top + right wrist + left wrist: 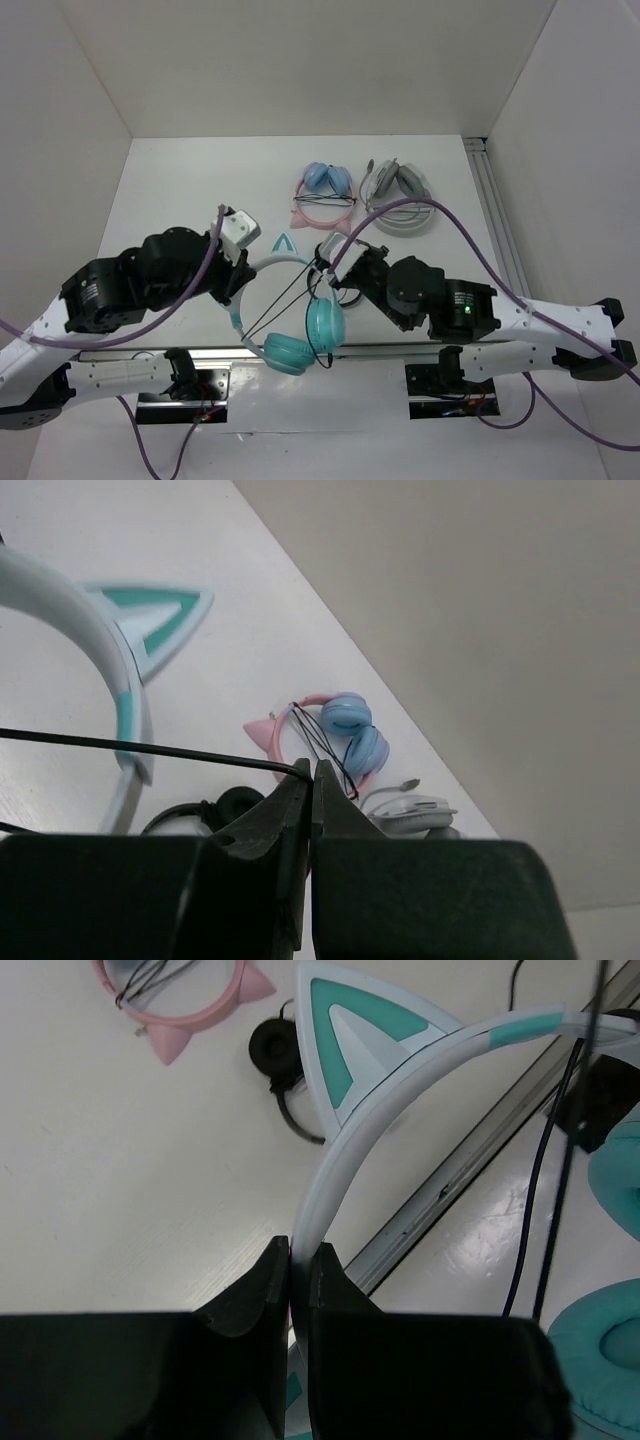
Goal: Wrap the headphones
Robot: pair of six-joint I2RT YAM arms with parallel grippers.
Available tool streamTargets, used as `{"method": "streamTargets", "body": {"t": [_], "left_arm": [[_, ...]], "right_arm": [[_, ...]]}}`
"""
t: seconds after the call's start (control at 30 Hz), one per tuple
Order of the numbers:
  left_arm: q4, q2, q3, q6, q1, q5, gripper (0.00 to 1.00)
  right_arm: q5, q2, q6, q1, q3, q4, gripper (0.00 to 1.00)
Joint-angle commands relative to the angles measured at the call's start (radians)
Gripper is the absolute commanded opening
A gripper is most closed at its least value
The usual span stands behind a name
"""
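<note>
The teal cat-ear headphones (300, 335) hang above the table's near edge, band arched, two teal cups low. My left gripper (240, 285) is shut on the whitish-teal band (330, 1175); a cat ear (350, 1045) stands beyond the fingers. The thin black cable (285, 300) runs taut from the cups to my right gripper (325, 268), which is shut on it. In the right wrist view the cable (150, 750) enters the closed jaws (310, 775) from the left, with band and ear (150, 625) behind.
Pink-banded blue-cupped cat-ear headphones (325, 192) and white-grey headphones (398, 195) lie at the back of the table. Small black headphones (275, 1050) lie under the right gripper. An aluminium rail (500, 220) runs along the right side. White walls enclose the table.
</note>
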Motion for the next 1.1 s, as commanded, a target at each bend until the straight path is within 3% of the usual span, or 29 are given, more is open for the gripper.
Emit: {"method": "streamTargets", "body": {"t": [0.0,0.2,0.37,0.77,1.07], "left_arm": [[-0.006,-0.062,0.089,0.050,-0.004,0.124,0.00],[-0.006,-0.053,0.172,0.041,-0.004,0.079,0.00],[0.034,-0.063,0.192,0.015,-0.004,0.063,0.00],[0.052,-0.006,0.267,-0.017,-0.004,0.041,0.00],[0.062,0.003,0.285,-0.075,-0.004,-0.010,0.00]], "right_arm": [[0.009,-0.091,0.029,-0.091,-0.017,0.120,0.00],[-0.136,-0.003,0.126,-0.205,-0.008,0.054,0.00],[-0.370,0.029,0.193,-0.330,-0.024,0.088,0.03],[-1.034,0.073,0.417,-0.617,-0.180,0.416,0.20],[-1.148,0.181,0.508,-0.671,-0.286,0.680,0.24]]}}
